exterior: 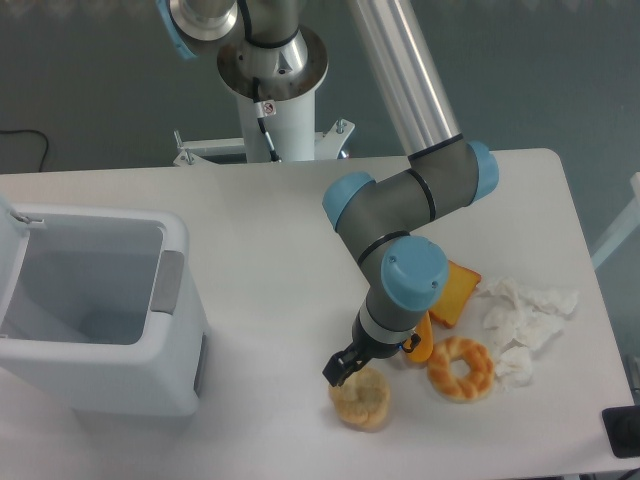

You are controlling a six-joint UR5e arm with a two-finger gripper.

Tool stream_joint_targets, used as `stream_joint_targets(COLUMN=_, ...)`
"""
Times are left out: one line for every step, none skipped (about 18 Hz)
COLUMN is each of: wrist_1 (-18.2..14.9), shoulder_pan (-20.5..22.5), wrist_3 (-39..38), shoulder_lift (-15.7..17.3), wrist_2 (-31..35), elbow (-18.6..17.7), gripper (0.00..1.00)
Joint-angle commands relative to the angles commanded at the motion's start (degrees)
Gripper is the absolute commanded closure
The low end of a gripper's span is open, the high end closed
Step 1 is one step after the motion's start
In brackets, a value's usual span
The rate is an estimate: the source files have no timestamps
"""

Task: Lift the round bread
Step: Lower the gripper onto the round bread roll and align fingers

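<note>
Round bread (pixel 362 398) lies at the front of the desk (pixel 250 250), directly under the tool (pixel 340 368), a little to the right and toward the front edge from the tool tip. The tool is dark and small in this view, and it sits at the upper left rim of the bun, very close to it or touching it; I cannot tell which. Its two fingers are spread, though they look like one dark block.

From the tool outward: the bun is the nearest thing, and it is round, so it has no long axis to align with. To the right of the wrist, an orange piece (pixel 422 340) is partly hidden behind the arm, and beyond it the golden ring-shaped bread (pixel 461 368) lies near the bun but apart from it. I judge that the coming move needs only a small shift toward the middle of the bun and then straight down.
</note>
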Motion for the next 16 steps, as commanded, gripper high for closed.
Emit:
stream_joint_targets(wrist_1=0.0, shoulder_pan=-0.1, wrist_3=-1.1, shoulder_lift=-0.1, wrist_2=0.0, elbow=0.0, gripper=0.00)
stream_joint_targets(wrist_1=-0.1, shoulder_pan=-0.1, wrist_3=-2.0, shoulder_lift=-0.1, wrist_2=0.0, elbow=-0.1, gripper=0.00)
stream_joint_targets(wrist_1=0.0, shoulder_pan=-0.1, wrist_3=-3.2, shoulder_lift=0.0, wrist_2=-0.1, elbow=-0.1, gripper=0.00)
stream_joint_targets(wrist_1=0.0, shoulder_pan=-0.1, wrist_3=-4.3, shoulder_lift=0.0, wrist_2=-0.1, elbow=-0.1, gripper=0.00)
stream_joint_targets(wrist_1=0.0, shoulder_pan=-0.1, wrist_3=-5.1, shoulder_lift=0.0, wrist_2=-0.2, elbow=0.1, gripper=0.00)
stream_joint_targets(wrist_1=0.3, shoulder_pan=-0.1, wrist_3=-5.5, shoulder_lift=0.0, wrist_2=-0.4, elbow=0.1, gripper=0.00)
stream_joint_targets(wrist_1=1.0, shoulder_pan=-0.2, wrist_3=-5.6, shoulder_lift=-0.1, wrist_2=-1.0, elbow=0.1, gripper=0.00)
stream_joint_targets(wrist_1=1.2, shoulder_pan=-0.1, wrist_3=-5.6, shoulder_lift=-0.1, wrist_2=-1.1, elbow=0.2, gripper=0.00)
stream_joint_targets(wrist_1=1.7, shoulder_pan=-0.2, wrist_3=-5.6, shoulder_lift=-0.2, wrist_2=-1.1, elbow=0.3, gripper=0.00)
stream_joint_targets(wrist_1=2.0, shoulder_pan=-0.1, wrist_3=-6.1, shoulder_lift=-0.3, wrist_2=-1.2, elbow=0.3, gripper=0.00)
stream_joint_targets(wrist_1=2.1, shoulder_pan=-0.1, wrist_3=-6.4, shoulder_lift=-0.5, wrist_2=-1.2, elbow=0.5, gripper=0.00)
stream_joint_targets(wrist_1=2.2, shoulder_pan=-0.1, wrist_3=-6.7, shoulder_lift=-0.7, wrist_2=-1.2, elbow=0.5, gripper=0.00)
stream_joint_targets(wrist_1=2.4, shoulder_pan=-0.1, wrist_3=-6.8, shoulder_lift=-0.8, wrist_2=-1.2, elbow=0.6, gripper=0.00)
stream_joint_targets(wrist_1=2.5, shoulder_pan=-0.1, wrist_3=-7.0, shoulder_lift=-1.0, wrist_2=-1.2, elbow=0.5, gripper=0.00)
stream_joint_targets(wrist_1=3.1, shoulder_pan=-0.1, wrist_3=-7.3, shoulder_lift=-1.2, wrist_2=-1.2, elbow=0.7, gripper=0.00)
stream_joint_targets(wrist_1=3.3, shoulder_pan=-0.2, wrist_3=-7.6, shoulder_lift=-1.6, wrist_2=-1.2, elbow=1.3, gripper=0.00)
